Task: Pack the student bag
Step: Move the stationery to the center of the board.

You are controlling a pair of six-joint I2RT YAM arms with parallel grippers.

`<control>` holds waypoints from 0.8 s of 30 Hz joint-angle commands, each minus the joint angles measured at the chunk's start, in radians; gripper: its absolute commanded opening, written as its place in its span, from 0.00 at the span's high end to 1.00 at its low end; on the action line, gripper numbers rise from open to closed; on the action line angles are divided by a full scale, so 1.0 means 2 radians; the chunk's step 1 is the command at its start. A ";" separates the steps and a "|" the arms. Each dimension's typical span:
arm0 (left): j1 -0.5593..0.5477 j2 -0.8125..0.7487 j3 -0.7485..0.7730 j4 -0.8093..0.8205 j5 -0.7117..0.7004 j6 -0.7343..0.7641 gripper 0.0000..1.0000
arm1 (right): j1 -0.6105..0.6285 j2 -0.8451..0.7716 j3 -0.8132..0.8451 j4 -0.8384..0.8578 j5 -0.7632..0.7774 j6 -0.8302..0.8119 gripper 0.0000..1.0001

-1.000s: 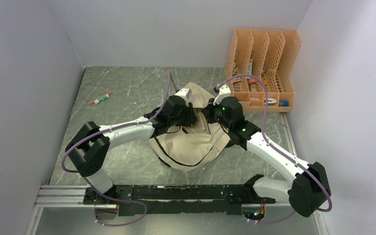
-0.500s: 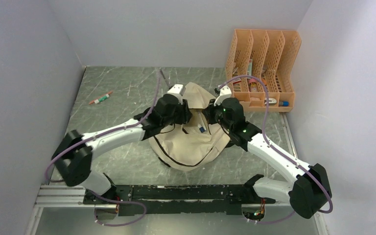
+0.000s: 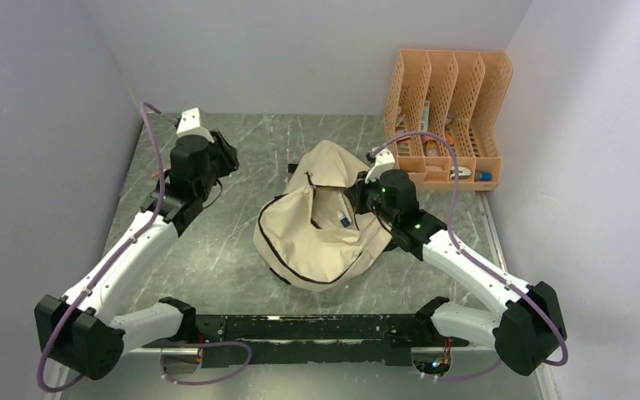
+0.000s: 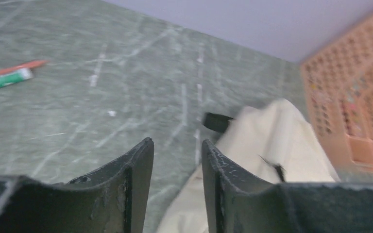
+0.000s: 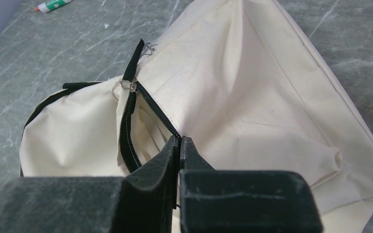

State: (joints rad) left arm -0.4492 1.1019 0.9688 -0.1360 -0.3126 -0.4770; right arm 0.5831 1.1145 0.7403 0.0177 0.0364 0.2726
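Pinching the opening wide is your right gripper (image 5: 180, 141), jaws shut on the black zipper edge (image 5: 158, 112) of the soft cream fabric student bag (image 5: 243, 92), which spreads just beyond its tips. Your left gripper (image 4: 177, 148) hangs parted and empty, well apart from the bag. Next, I judge, it must fetch the green-and-red pen (image 4: 8, 78) ahead of it.

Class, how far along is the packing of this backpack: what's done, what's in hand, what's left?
Done: the soft beige fabric backpack lies unzipped, with a small blue item inside. In hand: the right gripper pinches its black zipper edge, holding the mouth open. The left gripper, open and empty, hovers near the green-and-white marker. Left: that marker and the supplies in the orange perforated plastic organizer.
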 commanded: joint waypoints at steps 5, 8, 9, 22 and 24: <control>0.089 0.088 0.100 -0.094 -0.069 -0.053 0.41 | -0.005 -0.022 -0.010 0.022 -0.026 0.001 1.00; 0.130 0.125 0.117 -0.103 -0.064 -0.097 0.39 | -0.005 -0.021 -0.009 0.022 -0.040 0.003 1.00; 0.148 0.138 0.123 -0.108 -0.057 -0.114 0.38 | -0.005 -0.021 -0.008 0.022 -0.045 0.003 1.00; 0.244 0.345 0.275 -0.260 -0.071 -0.354 0.33 | -0.005 -0.021 -0.012 0.015 -0.064 0.006 1.00; 0.249 0.357 0.270 -0.255 -0.068 -0.396 0.33 | -0.005 -0.022 -0.009 0.011 -0.065 0.004 1.00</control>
State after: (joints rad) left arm 0.0170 1.7828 1.4765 -0.5522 -0.4244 -1.0569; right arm 0.5781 1.0973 0.7254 0.0261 -0.0624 0.2729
